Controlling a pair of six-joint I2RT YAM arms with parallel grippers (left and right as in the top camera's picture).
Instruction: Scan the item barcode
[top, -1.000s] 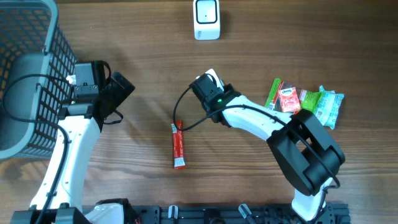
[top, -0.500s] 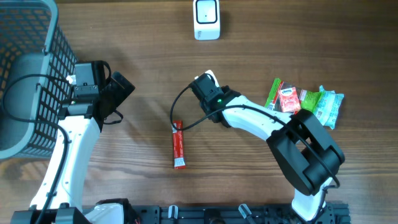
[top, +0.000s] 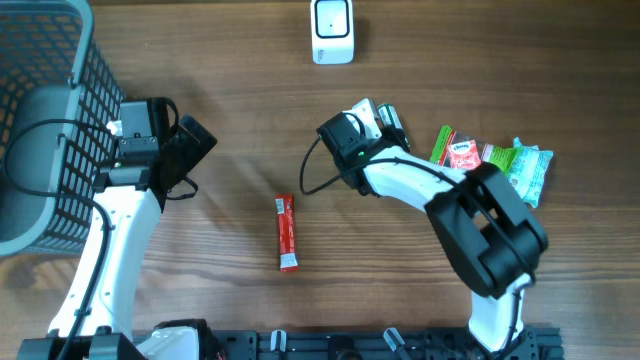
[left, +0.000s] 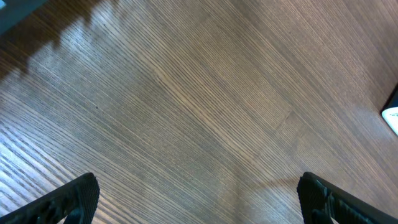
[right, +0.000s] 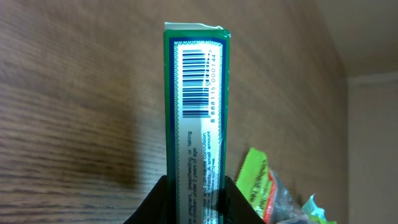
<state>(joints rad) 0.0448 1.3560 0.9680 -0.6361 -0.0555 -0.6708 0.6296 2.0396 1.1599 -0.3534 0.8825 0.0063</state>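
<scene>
Right jaws clamp a green barcoded box (right: 198, 124), apparently above the table (top: 230, 60).

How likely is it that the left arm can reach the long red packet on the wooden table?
Probably yes. The left gripper is open and empty, and only bare wooden table lies between it and the long red packet. The right gripper, shut on a green box, is well aside.

In the right wrist view, the white label on the green box (right: 198, 124) carries a barcode (right: 195, 81) with the digits 8 888115 000144 beside it. Small print below includes "under 2 years of age". Print on the packets (right: 261, 186) at lower right is unreadable.
</scene>
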